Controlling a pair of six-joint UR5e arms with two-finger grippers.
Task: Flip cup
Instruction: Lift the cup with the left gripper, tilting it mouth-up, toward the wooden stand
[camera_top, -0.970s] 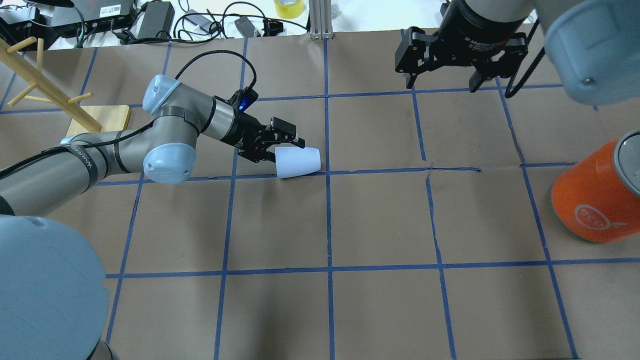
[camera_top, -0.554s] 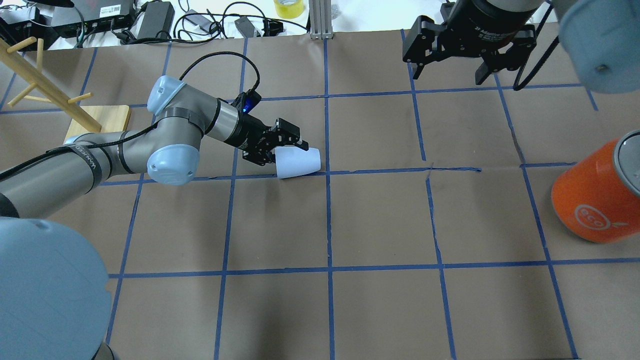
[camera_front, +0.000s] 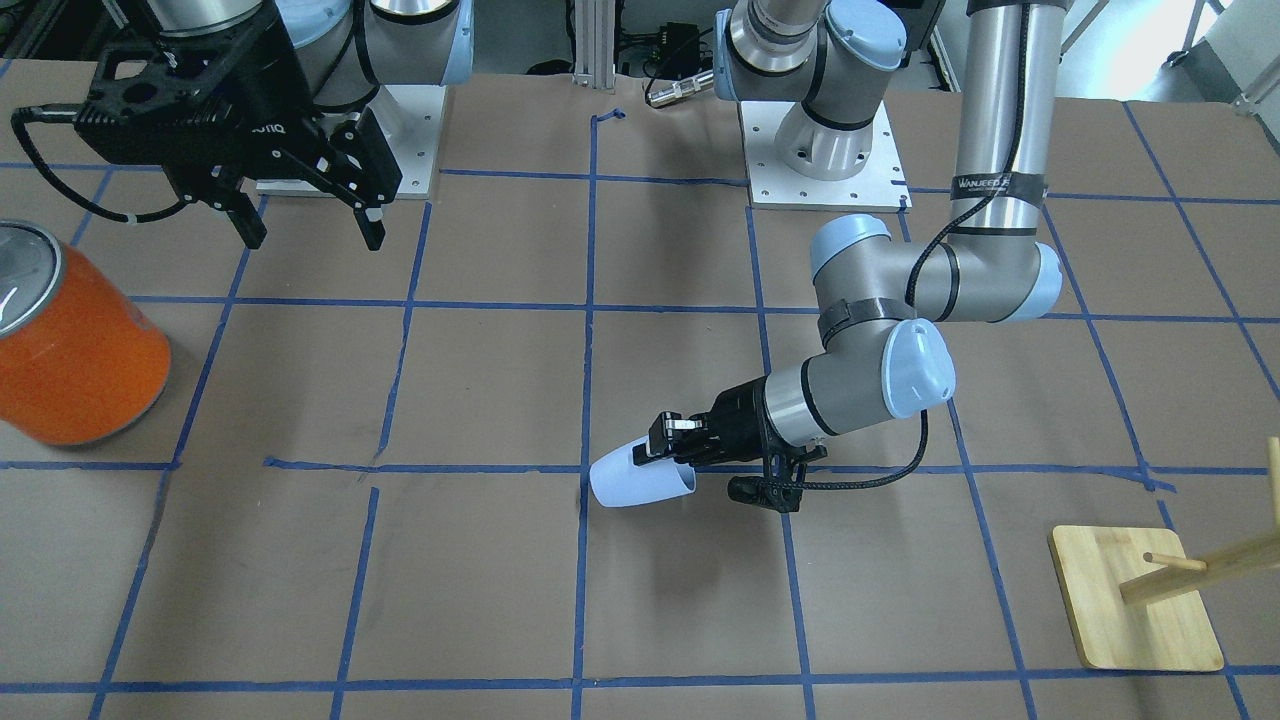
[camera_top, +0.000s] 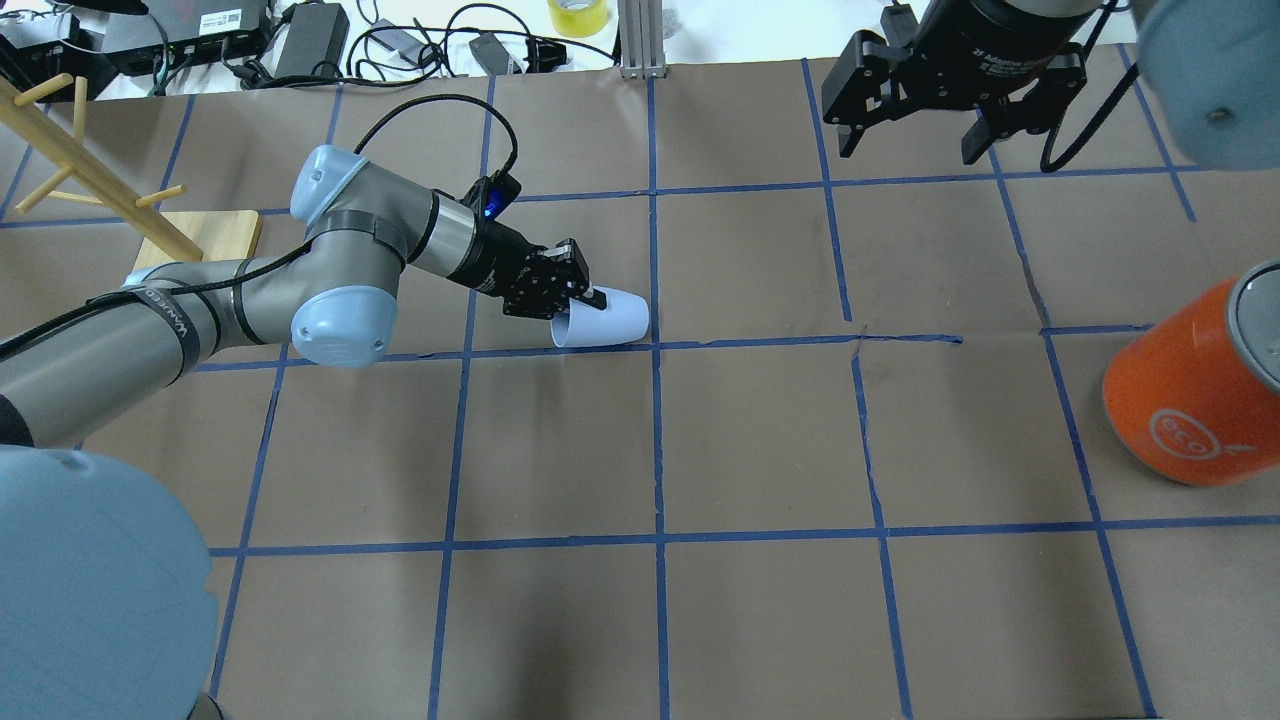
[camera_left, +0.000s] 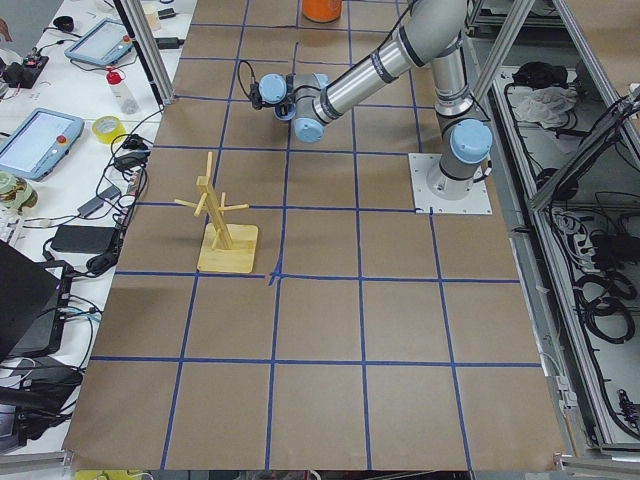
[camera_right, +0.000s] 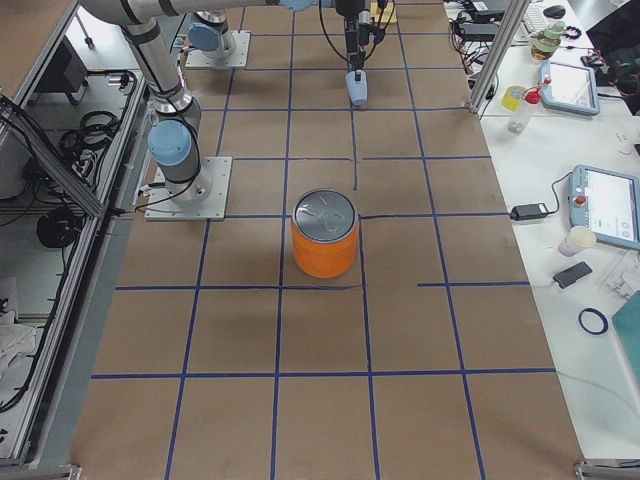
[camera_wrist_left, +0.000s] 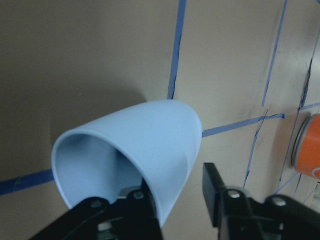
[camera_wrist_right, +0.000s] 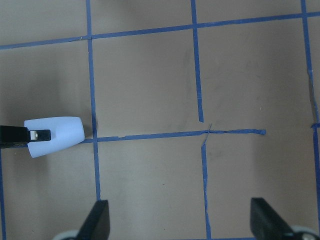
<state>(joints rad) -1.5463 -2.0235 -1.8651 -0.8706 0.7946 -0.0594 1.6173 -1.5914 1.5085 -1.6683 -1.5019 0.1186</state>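
Cup (camera_top: 610, 322) sits tipped on its side, rim between the left hand's closing fingers, one finger inside. Right hand (camera_top: 908, 150) hangs well apart, fingers spread.

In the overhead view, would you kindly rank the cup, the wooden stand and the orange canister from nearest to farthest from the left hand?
Measured from the left hand:
1. The cup, its rim between that hand's closing fingers, near the table's middle.
2. The wooden stand, on the view's left side, beyond the arm's elbow.
3. The orange canister, at the view's right edge.
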